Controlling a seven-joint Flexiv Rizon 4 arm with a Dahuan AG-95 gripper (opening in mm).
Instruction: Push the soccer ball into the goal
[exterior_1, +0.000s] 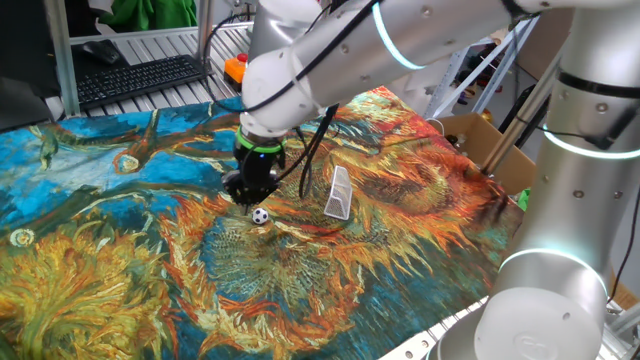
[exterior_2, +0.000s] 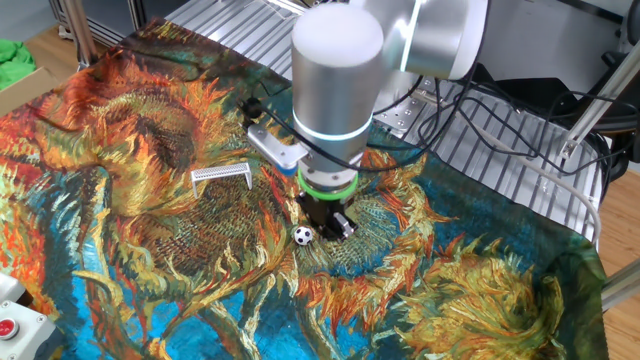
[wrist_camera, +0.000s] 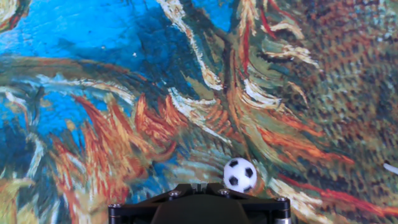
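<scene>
The soccer ball is a tiny white ball with black patches lying on the painted cloth. My gripper stands low over the cloth right beside it, fingers together and holding nothing. In the other fixed view the ball lies just left of the gripper. In the hand view the ball sits at the upper right of the gripper's tip, touching or nearly touching it. The goal is a small white frame with pale netting a short way beyond the ball; it also shows in the other fixed view.
A sunflower-patterned cloth covers the table. A keyboard and an orange button lie behind the cloth. A cardboard box stands at the right. Cables run over the slatted table edge.
</scene>
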